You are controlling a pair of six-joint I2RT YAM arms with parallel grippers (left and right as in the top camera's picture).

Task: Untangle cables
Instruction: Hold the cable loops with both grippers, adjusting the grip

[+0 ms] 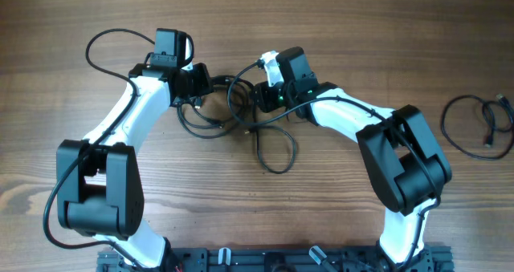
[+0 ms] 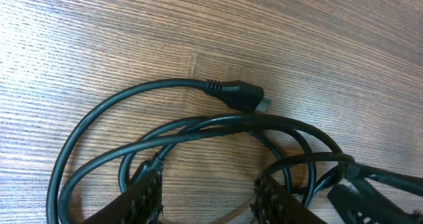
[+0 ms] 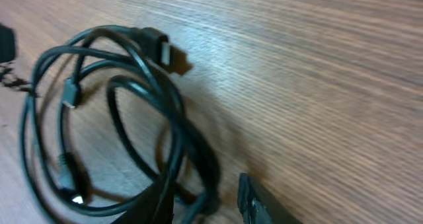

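**One knot in the middle, one coil off to the side**

I count two white-and-black robot arms, meeting over a single tangle of thin black cables (image 1: 241, 119) at the middle of the pale wood-grain surface (image 1: 361, 31). How many cords make up that tangle I can't tell. Three plugs show among them: a chunky black plug (image 3: 162, 49), a small plug (image 3: 71, 92) and a silver-tipped plug (image 3: 74, 199). A separate loose coil of black cable (image 1: 487, 127) lies well apart, by the right edge.

The left end effector (image 2: 208, 184) stands spread, bare wood showing between its fingers, with the loops just ahead. Strands run between the right end effector's (image 3: 205, 197) fingers; pinched or not, I can't tell.

Both arms rise from a black rail (image 1: 265, 260) at the near edge.
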